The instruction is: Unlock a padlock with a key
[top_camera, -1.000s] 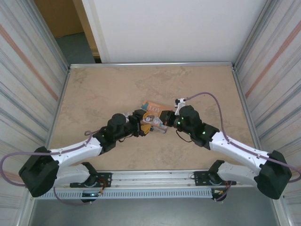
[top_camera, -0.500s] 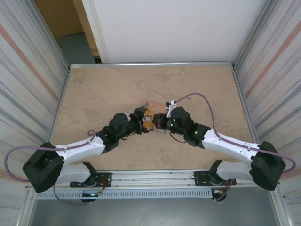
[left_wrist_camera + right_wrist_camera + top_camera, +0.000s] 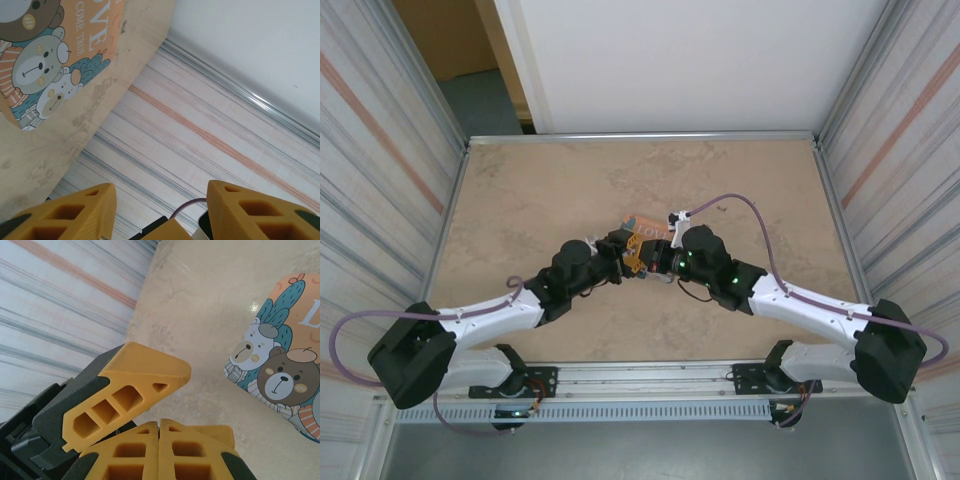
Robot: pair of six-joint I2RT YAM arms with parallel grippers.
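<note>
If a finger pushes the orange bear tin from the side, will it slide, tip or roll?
Probably it slides rather than tips or rolls: the tin lies flat on the smooth table. Its printed lid looks smooth, so it may be slippery to hold. It looks shallow, so probably light, but its contents are hidden.

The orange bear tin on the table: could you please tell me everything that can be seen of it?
The tin is a flat box with rounded corners, seemingly metal. Its orange lid shows cartoon bears, teal cacti and pale lettering, "LOVE" and "COME TRUE". It lies lid up on the beige table, near the middle. Its middle is hidden in the top view; in the wrist views the left claw and right claw are clear of it.
</note>
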